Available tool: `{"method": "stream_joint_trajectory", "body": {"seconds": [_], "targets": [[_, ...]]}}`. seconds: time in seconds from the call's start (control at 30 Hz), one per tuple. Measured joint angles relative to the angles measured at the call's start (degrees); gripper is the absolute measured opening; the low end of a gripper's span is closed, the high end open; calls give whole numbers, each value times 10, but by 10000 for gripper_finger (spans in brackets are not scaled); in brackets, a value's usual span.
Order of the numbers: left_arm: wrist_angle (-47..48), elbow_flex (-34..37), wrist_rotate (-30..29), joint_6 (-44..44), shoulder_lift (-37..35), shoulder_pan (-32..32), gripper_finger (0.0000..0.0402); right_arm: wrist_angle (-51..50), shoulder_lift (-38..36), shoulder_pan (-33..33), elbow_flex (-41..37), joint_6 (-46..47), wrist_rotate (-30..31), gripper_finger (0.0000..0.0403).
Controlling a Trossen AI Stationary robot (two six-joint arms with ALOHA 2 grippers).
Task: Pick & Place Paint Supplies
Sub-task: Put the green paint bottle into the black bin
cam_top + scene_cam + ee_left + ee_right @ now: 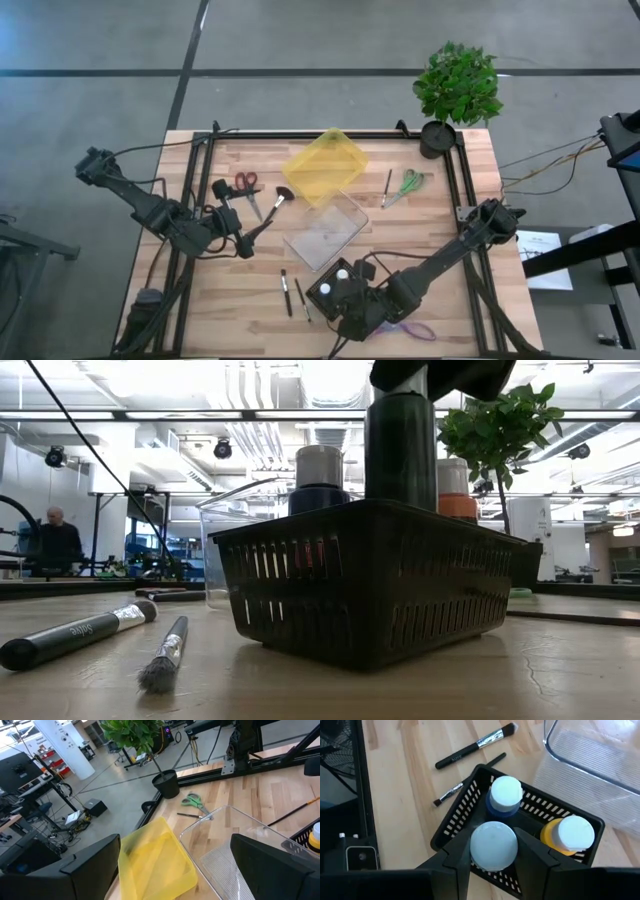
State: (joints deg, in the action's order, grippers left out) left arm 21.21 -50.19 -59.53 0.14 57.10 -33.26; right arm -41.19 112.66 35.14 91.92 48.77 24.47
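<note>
Wood planks are forming the desk (pixel 420 240), which is standing on grey floor with a potted plant (pixel 457 85) on its back right corner; from overhead, a yellow tray (pixel 324 165) and a clear bin (pixel 326 230) are lying mid-desk, and a black basket (pixel 338 292) is sitting near the front edge. The low view is showing a lit workshop, a person sitting far off, and two brushes (pixel 120 635) lying beside the basket. The left claw (pixel 170 870) is hovering wide open to the left of the trays. The right claw (pixel 492 851) is gripping a white-capped bottle (pixel 493 845) inside the basket, next to blue (pixel 504 796) and orange (pixel 568 836) bottles.
</note>
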Motion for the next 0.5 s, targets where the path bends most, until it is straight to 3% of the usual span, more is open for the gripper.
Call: {"method": "stream_joint_trajectory", "body": {"seconds": [0.5], "targets": [[1,0,0,-1,0,0,385,33,0,-12,-28,-10,-18,112]]}}
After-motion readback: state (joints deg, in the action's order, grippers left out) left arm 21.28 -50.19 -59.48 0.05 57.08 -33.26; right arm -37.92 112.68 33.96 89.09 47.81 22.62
